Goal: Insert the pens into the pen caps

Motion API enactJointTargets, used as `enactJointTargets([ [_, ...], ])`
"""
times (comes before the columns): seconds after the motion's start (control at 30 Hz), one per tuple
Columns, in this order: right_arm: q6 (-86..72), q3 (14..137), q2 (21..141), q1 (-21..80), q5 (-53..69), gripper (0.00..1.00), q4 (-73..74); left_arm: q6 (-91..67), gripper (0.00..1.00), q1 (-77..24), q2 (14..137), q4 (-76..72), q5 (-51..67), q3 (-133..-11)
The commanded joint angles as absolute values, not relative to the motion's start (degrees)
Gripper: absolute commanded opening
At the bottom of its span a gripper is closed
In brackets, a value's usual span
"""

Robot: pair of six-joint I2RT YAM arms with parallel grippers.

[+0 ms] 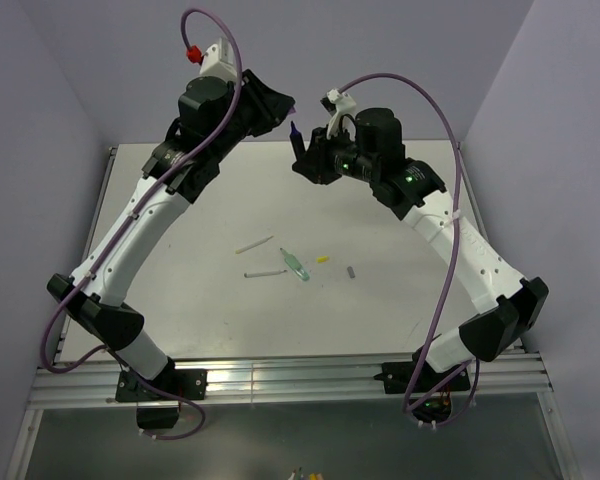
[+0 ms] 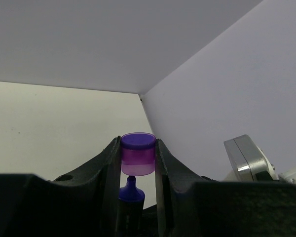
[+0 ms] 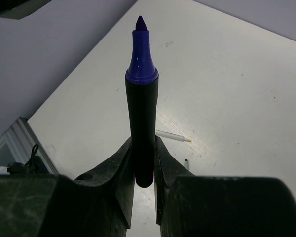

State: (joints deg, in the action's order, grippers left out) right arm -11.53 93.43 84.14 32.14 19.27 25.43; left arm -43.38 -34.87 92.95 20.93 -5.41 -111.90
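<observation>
Pale lilac walls close in a white bench [image 1: 200, 200], and both arms are raised above it near the top centre of the top view. The left end effector [image 1: 283, 103] reaches in from the upper left with the purple cap [image 1: 293, 103] at its tip. Just below and right of it, the right end effector [image 1: 302, 150] holds the black pen [image 1: 295, 132]. The pen's purple nib points up the frame toward the cap, with a small gap between them. Lying at mid-frame are a pale pen [image 1: 255, 244], a grey-white pen [image 1: 265, 273], a green pen [image 1: 295, 265], a yellow cap [image 1: 323, 259] and a grey cap [image 1: 350, 271].

In the left wrist view the fingers are clamped on the sides of the purple cap [image 2: 137, 153] at lower centre. Its open mouth faces down the frame, toward the pen's nib.

In the right wrist view the fingers are closed tight on the lower barrel of the black pen [image 3: 141, 123], whose long axis runs straight up the frame, nib outermost.

Pen axis and cap mouth look angled to one another, so they probably need lining up before insertion.
</observation>
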Motion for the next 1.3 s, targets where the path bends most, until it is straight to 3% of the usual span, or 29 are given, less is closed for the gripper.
enactJointTargets([
  [0.0,-10.3,96.1,83.6,32.6,16.8,0.00,25.1,-43.7,0.00,-35.6,91.4,20.0,-5.4,-112.2],
  [0.83,-10.4,100.5,85.9,32.1,16.3,0.00,26.8,-41.7,0.00,-38.2,88.8,18.5,-3.7,-104.1],
  [1.13,-10.6,105.1,86.8,31.4,21.4,0.00,26.5,-40.7,0.00,-39.4,86.3,14.9,1.9,-94.8],
  [1.27,-9.4,106.3,87.4,31.4,22.9,0.00,26.5,-41.0,0.14,-39.7,85.7,14.4,2.7,-92.9],
])
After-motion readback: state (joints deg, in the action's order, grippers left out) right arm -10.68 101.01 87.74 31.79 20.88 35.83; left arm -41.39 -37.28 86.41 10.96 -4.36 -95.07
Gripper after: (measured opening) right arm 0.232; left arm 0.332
